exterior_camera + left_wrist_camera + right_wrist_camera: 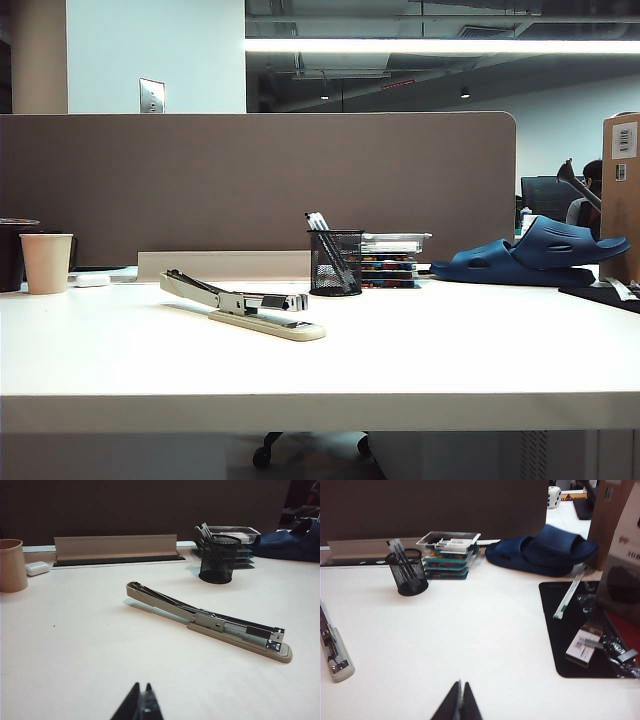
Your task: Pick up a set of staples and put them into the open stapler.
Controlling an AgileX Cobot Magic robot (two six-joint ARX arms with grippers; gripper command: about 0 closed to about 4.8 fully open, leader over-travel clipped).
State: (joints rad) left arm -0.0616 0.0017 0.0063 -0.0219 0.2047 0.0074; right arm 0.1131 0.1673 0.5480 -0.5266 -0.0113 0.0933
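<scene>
The stapler (245, 305) lies open on the white table, with a cream base, a silver magazine and its arm hinged up to the left. In the left wrist view the stapler (210, 622) lies well beyond my left gripper (141, 686), which is shut with nothing in it. Only one end of the stapler (335, 655) shows in the right wrist view. It is far to the side of my right gripper (460, 684), which is shut and holds nothing. Neither gripper shows in the exterior view. The set of staples is on the black mat at the right.
A black mesh pen cup (335, 263) and a stack of flat boxes (390, 262) stand behind the stapler. Blue slippers (540, 255) lie at the right and a paper cup (46, 262) stands at the left. A black mat (570, 630) carries small items. A partition closes the back.
</scene>
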